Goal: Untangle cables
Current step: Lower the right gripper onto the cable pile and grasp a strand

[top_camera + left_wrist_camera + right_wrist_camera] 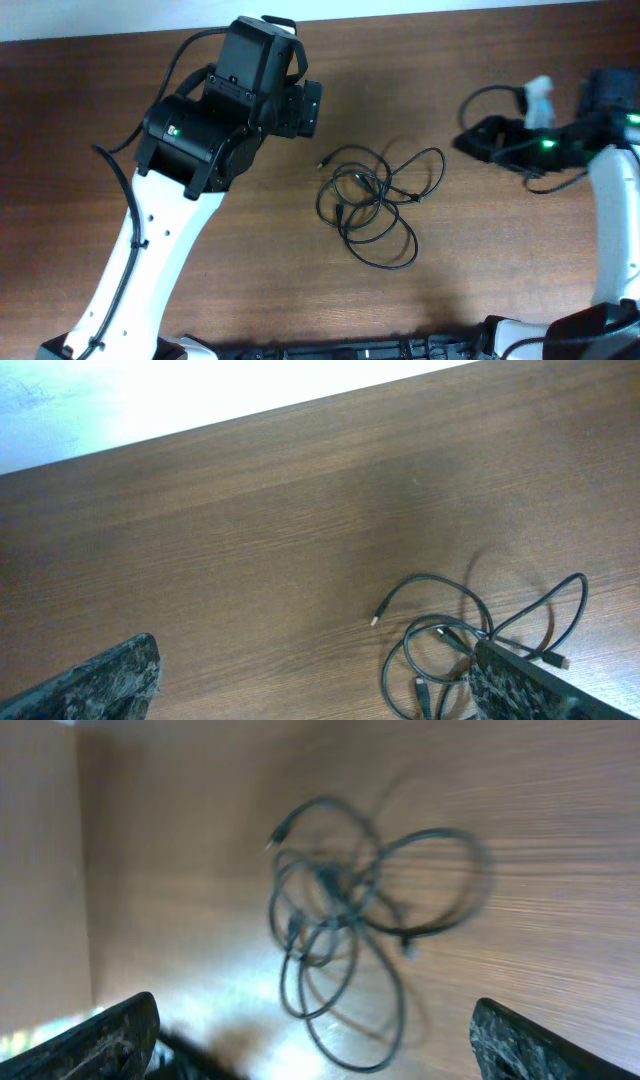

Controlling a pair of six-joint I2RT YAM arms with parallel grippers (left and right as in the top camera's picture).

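Note:
The cables [375, 200] lie as one loose bundle of thin black loops on the brown table, near its middle. My left gripper [308, 108] hangs up and to the left of the bundle, open and holding nothing. In the left wrist view the cables [450, 645] lie at the lower right, partly behind the right finger [530, 690], and the left gripper [315, 698] spans bare wood. My right gripper [478, 138] sits to the right of the bundle, open too. In the blurred right wrist view the cables [345, 920] lie ahead of the wide-apart right gripper [315, 1050].
The table's far edge [450, 12] runs along the top, with a pale surface beyond it. The left arm's white link [150, 260] crosses the left side of the table. The right arm [610, 210] stands at the right edge. Dark base hardware [330, 350] lines the front.

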